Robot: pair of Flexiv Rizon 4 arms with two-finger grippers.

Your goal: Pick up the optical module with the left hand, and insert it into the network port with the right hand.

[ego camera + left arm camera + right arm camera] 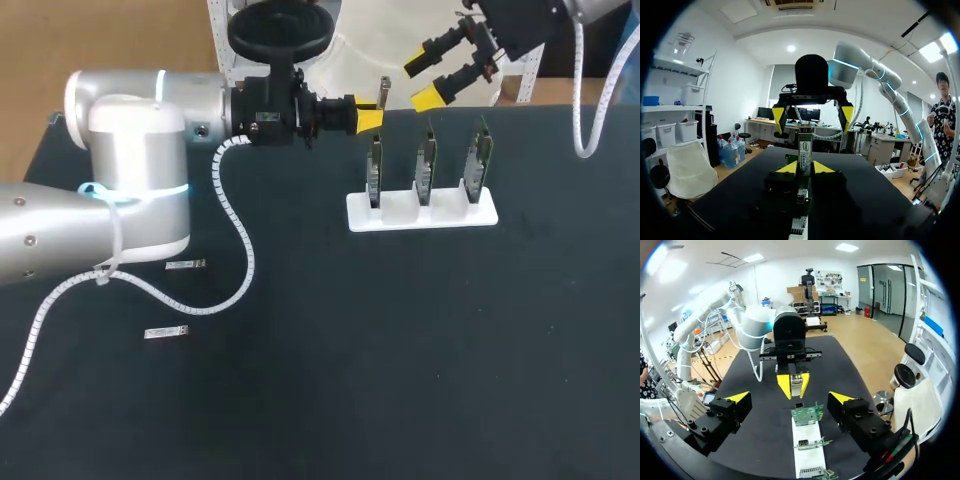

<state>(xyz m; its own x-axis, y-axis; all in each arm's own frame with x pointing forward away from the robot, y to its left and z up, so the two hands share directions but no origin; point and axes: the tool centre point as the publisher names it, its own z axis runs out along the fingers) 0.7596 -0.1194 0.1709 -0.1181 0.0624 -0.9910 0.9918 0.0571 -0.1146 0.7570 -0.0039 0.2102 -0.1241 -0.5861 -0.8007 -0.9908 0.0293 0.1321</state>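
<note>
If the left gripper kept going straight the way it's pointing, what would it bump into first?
Probably the right gripper, open and facing it in the left wrist view; the optical module held by the left gripper would arrive first, though depth is unclear.

Black table (400,350), white stand (422,212), green circuit boards (427,160), silver left arm (135,160) with pale blue ring (100,190), white spiral cable (241,240), black left gripper (372,112) and right gripper (422,82) with yellow tips, grey module (805,147) with white label
</note>
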